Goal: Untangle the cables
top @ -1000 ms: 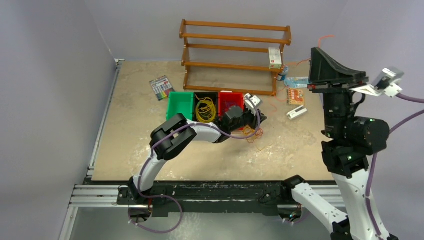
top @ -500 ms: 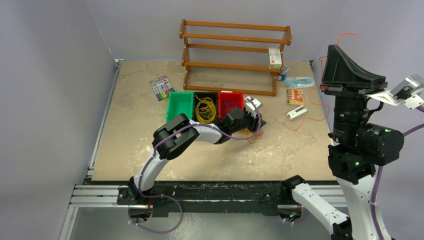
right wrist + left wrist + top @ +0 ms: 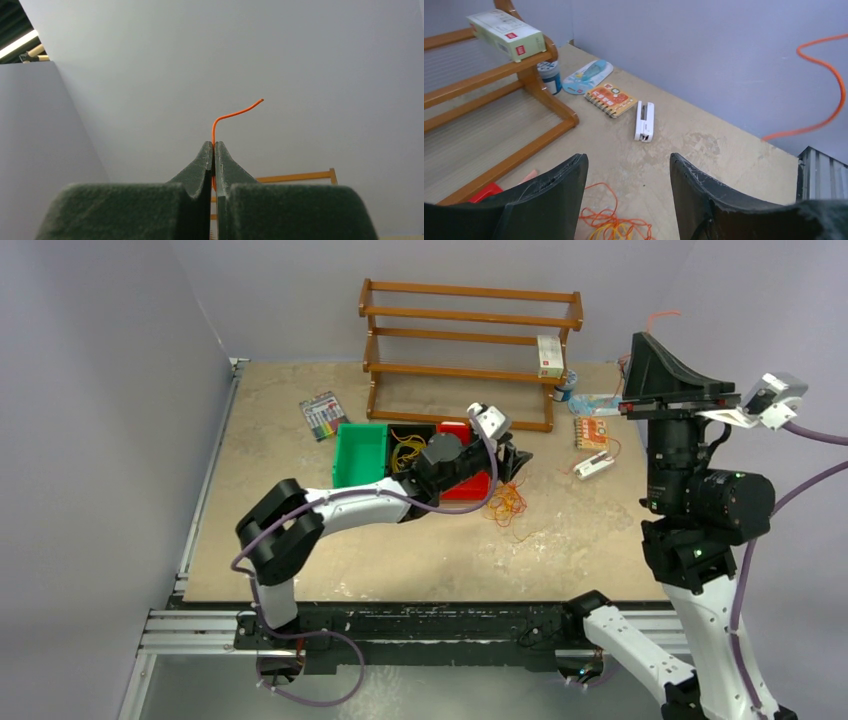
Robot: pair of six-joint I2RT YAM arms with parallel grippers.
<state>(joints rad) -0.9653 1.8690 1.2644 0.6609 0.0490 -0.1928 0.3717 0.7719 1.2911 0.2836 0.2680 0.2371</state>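
A tangle of thin orange and yellow cables (image 3: 506,503) lies on the table right of the red bin (image 3: 466,490); it shows at the bottom of the left wrist view (image 3: 611,222). More yellow cables (image 3: 404,451) lie in the black bin. My left gripper (image 3: 518,462) is open and empty, just above and behind the tangle (image 3: 629,167). My right gripper (image 3: 638,342) is raised high at the right and shut on one orange cable (image 3: 235,114), whose free end sticks out above the fingertips (image 3: 660,315). A length of that cable hangs in the air (image 3: 824,75).
A green bin (image 3: 360,453) stands left of the black one. A wooden rack (image 3: 470,350) with a white box (image 3: 549,355) stands behind. An orange notebook (image 3: 591,431), a white device (image 3: 594,466), a blue packet (image 3: 596,402) and a marker pack (image 3: 323,415) lie on the table.
My left arm has stretched out over the bins and its gripper has risen off the tangle. My right gripper swung right and up, then back left, still holding the orange cable.
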